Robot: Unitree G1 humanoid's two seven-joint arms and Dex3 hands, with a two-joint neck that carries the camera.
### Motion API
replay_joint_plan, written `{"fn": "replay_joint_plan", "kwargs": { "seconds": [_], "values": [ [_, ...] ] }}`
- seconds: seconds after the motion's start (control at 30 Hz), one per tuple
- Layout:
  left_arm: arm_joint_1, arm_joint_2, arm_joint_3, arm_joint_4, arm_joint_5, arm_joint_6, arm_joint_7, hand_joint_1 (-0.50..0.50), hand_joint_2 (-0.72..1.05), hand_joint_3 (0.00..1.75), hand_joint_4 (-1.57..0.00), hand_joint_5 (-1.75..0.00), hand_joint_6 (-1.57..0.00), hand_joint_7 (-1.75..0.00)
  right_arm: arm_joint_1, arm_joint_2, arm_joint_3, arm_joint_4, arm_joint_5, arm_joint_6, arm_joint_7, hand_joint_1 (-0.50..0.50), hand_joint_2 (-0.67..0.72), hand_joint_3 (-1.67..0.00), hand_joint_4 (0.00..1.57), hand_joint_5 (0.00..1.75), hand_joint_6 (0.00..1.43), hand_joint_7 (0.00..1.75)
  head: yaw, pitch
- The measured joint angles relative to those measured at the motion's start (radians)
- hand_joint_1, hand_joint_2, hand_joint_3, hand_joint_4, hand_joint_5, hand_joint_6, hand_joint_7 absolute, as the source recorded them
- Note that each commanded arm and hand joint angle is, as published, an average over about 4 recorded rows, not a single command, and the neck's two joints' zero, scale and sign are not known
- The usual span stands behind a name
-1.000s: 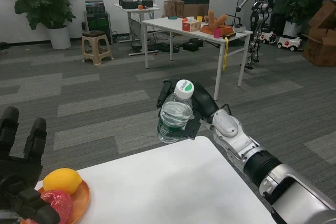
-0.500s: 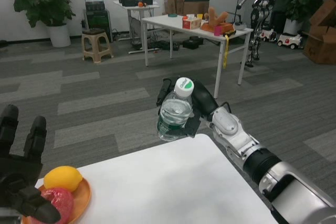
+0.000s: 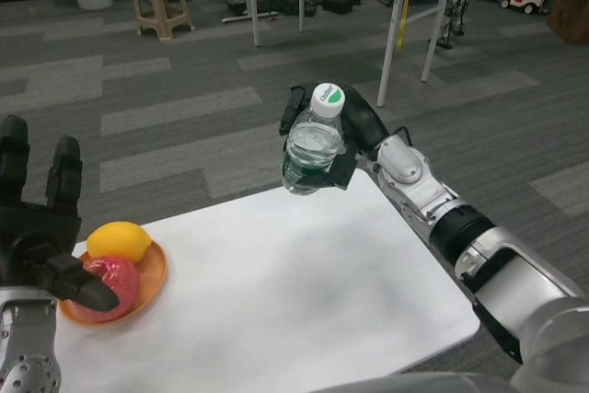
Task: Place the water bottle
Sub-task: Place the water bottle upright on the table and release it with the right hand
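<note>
Head view — water bottle gripped upright in right hand.

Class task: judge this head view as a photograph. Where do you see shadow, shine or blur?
Head view: soft, even room light; faint grey shadows on the white table; small highlights on the clear water bottle held by the right hand; the left hand reads as dark and low in detail; no obvious motion blur.

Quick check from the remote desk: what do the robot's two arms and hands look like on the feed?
Both hands are black and many-fingered. The right hand sits on a silver forearm built in segments, with a black band partway along and a thin black cable at the wrist. The left hand tops a silver forearm with small round holes.
</note>
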Motion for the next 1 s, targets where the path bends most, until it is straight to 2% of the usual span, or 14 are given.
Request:
{"fn": "replay_joint_plan", "kwargs": {
  "seconds": [0.17,0.23,0.4,0.53,0.63,0.73,0.87,1.0],
  "values": [
    [0.0,0.0,0.0,0.0,0.0,0.001,0.002,-0.48,-0.72,0.07,0.0,0.0,0.0,0.0,0.03,-0.002,0.002,0.0,0.0,0.0,0.0,-0.08,-0.54,-1.59,1.43,0.87,1.03,1.12,-0.009,-0.021],
    [0.0,0.0,0.0,0.0,0.0,0.001,0.002,-0.48,-0.72,0.07,0.0,0.0,0.0,0.0,0.032,-0.002,0.002,0.0,0.0,0.0,0.0,-0.08,-0.57,-1.59,1.43,0.87,1.03,1.12,-0.011,-0.027],
    [-0.001,0.0,-0.001,0.0,0.0,0.003,0.003,-0.48,-0.72,0.09,0.0,0.0,0.0,0.0,0.035,-0.004,0.006,0.019,0.0,-0.001,0.0,-0.08,-0.54,-1.59,1.43,0.87,1.06,1.12,-0.017,-0.036],
    [-0.003,0.0,-0.002,0.0,0.0,0.004,0.004,-0.48,-0.72,0.0,0.0,0.0,0.0,0.0,0.048,-0.005,0.014,0.066,0.0,-0.001,0.0,-0.08,-0.57,-1.59,1.43,0.92,1.06,1.13,-0.02,-0.039],
    [-0.004,0.0,-0.003,0.0,0.0,0.004,0.004,-0.48,-0.72,0.0,0.0,0.0,0.0,0.0,0.057,-0.005,0.023,0.094,0.0,-0.001,0.0,-0.08,-0.56,-1.59,1.43,0.97,1.06,1.19,-0.022,-0.042],
    [-0.004,0.0,-0.004,0.0,0.0,0.004,0.004,-0.48,-0.72,0.0,0.0,0.0,0.0,0.0,0.06,-0.006,0.04,0.112,0.0,-0.001,0.0,-0.08,-0.54,-1.59,1.44,0.92,1.05,1.19,-0.023,-0.043],
    [-0.004,0.0,-0.004,0.001,0.0,0.005,0.005,-0.48,-0.72,0.09,0.0,0.0,0.0,0.0,0.062,-0.006,0.06,0.143,0.0,-0.002,0.0,-0.08,-0.54,-1.59,1.46,0.97,1.03,1.19,-0.024,-0.045],
    [-0.004,0.0,-0.004,0.001,0.0,0.005,0.006,-0.48,-0.72,0.09,0.0,0.0,0.0,0.0,0.065,-0.006,0.062,0.181,-0.002,-0.002,0.0,-0.08,-0.54,-1.59,1.46,0.97,1.03,1.2,-0.024,-0.046]
  ]
}}
